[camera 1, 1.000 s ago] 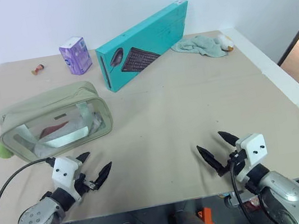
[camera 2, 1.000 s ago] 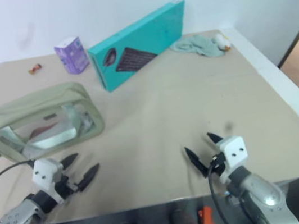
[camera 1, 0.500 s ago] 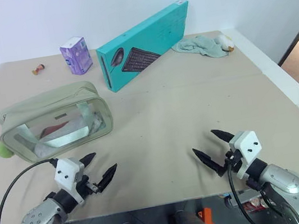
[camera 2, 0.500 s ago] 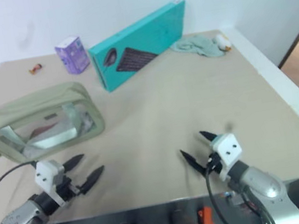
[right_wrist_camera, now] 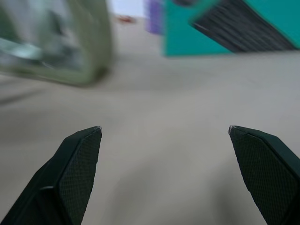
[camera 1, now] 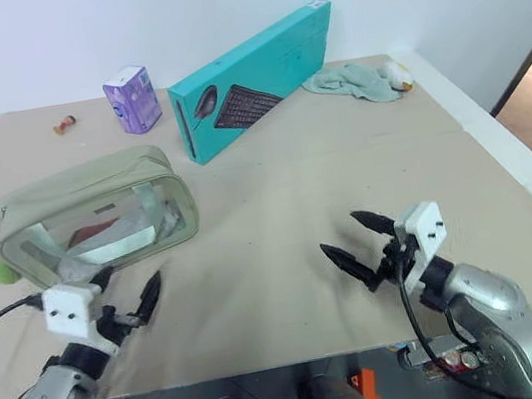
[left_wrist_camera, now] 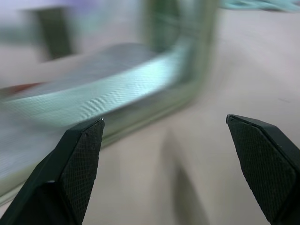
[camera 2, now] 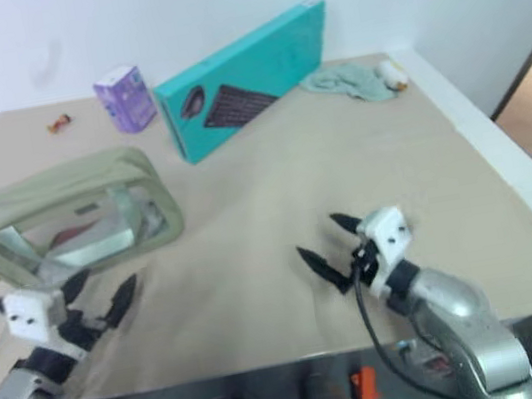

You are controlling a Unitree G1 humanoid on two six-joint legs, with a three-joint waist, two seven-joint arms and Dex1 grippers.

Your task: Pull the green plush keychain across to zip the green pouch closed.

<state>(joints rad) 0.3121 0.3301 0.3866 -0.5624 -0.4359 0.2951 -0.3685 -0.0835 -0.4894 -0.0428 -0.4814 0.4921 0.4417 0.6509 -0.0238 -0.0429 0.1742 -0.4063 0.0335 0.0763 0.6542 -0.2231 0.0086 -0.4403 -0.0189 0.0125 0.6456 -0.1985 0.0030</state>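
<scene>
1. The left gripper (camera 1: 124, 291) is hovering with jaws apart, empty; the right gripper (camera 1: 355, 242) is likewise spread wide.
2. Judging by this, the approach is underway; next needs reaching the keychain (camera 1: 1, 269).
3. The keychain is hanging at the pouch's (camera 1: 97, 217) left end, beyond the left gripper.

On the worktop (camera 1: 278, 208) there is one green pouch (camera 1: 97, 218) with one green plush keychain (camera 1: 1, 269) at its end, one long teal box (camera 1: 252, 80) and one small purple box (camera 1: 132, 99). There is also one pale green cloth (camera 1: 354, 80), one small white object (camera 1: 398, 76) beside it, and one tiny reddish object (camera 1: 63, 123). Two robot hands are there, one left hand (camera 1: 127, 290) and one right hand (camera 1: 354, 242).
</scene>
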